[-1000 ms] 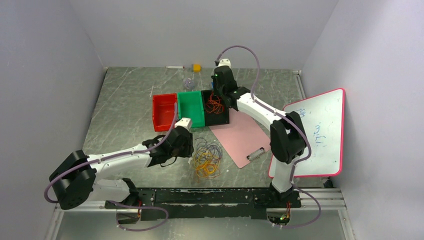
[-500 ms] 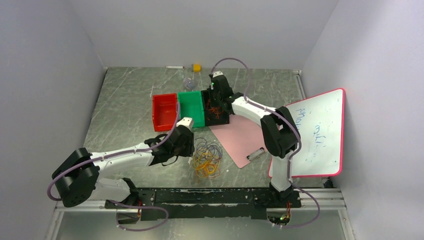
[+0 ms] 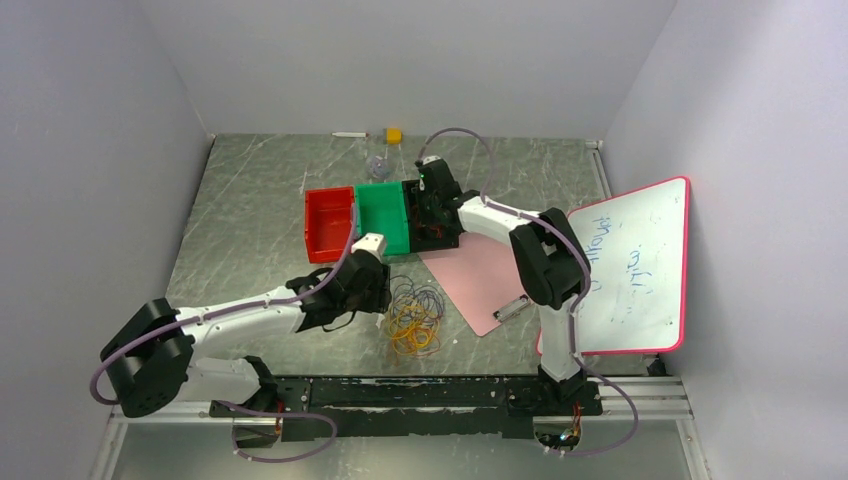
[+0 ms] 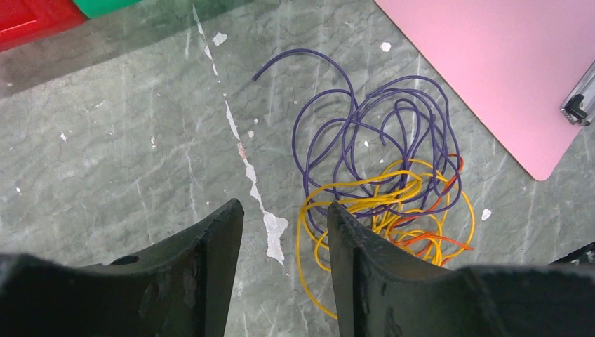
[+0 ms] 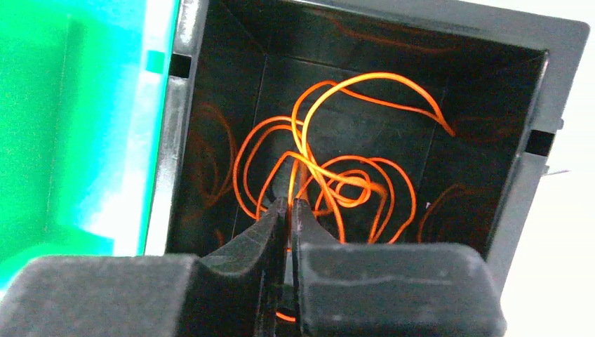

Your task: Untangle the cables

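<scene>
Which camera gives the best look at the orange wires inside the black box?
The right wrist view: orange wires fill the black box close up. From above, the right arm hides most of them. The left wrist view misses the box.

Right claw [image 5: 289,205] deeper in black bin [image 5: 502,151]

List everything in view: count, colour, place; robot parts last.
table: one, grey, under everything
red bin: one, red, row's left end
green bin: one, green, row's middle
black bin: one, black, row's right end
orange cables: several loops, orange, in black bin
cable tangle: one, purple-yellow-orange, on table before the bins
clipboard: one, pink, right of tangle
whiteboard: one, red-rimmed white, table's right edge
block: one, yellow, far edge
left gripper: one, black, fingers apart beside tangle
right gripper: one, black, pinching an orange cable in black bin
</scene>
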Available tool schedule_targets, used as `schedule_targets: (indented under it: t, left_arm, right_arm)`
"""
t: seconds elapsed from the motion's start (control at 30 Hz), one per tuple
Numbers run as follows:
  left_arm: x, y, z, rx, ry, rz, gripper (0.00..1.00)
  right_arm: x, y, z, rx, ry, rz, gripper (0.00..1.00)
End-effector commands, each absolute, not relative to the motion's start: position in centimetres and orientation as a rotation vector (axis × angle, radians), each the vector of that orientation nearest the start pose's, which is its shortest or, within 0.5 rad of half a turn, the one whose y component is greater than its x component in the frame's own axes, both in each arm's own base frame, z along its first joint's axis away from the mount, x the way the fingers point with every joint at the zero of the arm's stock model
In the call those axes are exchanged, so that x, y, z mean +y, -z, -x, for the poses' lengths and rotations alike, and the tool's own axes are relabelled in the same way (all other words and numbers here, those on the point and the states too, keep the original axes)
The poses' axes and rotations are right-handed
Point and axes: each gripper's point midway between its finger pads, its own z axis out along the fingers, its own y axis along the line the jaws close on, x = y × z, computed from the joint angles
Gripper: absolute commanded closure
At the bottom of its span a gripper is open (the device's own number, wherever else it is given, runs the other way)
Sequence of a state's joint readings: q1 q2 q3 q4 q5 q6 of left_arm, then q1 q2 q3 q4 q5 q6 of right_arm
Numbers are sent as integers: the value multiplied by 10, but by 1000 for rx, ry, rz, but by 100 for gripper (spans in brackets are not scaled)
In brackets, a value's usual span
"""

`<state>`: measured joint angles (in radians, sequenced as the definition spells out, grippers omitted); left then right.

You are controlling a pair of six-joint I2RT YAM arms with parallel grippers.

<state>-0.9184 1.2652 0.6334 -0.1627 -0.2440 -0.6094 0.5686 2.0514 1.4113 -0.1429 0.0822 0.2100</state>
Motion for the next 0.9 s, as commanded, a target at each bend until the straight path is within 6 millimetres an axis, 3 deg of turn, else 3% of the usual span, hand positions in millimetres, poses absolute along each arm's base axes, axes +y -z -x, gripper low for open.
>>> schedule_targets:
  t: [0.0, 0.07, 0.17, 0.3, 0.5, 0.67, 0.83, 0.87]
  left_arm:
    - [-253, -86, -217, 2314, 512, -237, 45]
    - [-253, -90, -216, 2298, 530, -236, 43]
    - [-251, -98, -216, 2270, 545, -223, 39]
    - [-249, -104, -216, 2262, 538, -226, 39]
    - [-254, -107, -215, 2258, 566, -264, 40]
    - [-265, -104, -211, 2272, 608, -315, 42]
    - [-272, -100, -207, 2299, 633, -360, 45]
    - [-272, -98, -206, 2305, 633, -367, 46]
  right_arm:
    - [273, -84, -449, 2263, -288, 343, 84]
    - [271, -99, -450, 2238, -289, 333, 67]
    - [266, -127, -449, 2191, -285, 307, 53]
    - [259, -164, -441, 2125, -302, 280, 45]
    - [246, -197, -416, 2075, -349, 238, 42]
    - [235, -207, -383, 2058, -420, 221, 41]
    - [226, -194, -343, 2108, -520, 193, 41]
    - [223, -183, -333, 2136, -535, 189, 41]
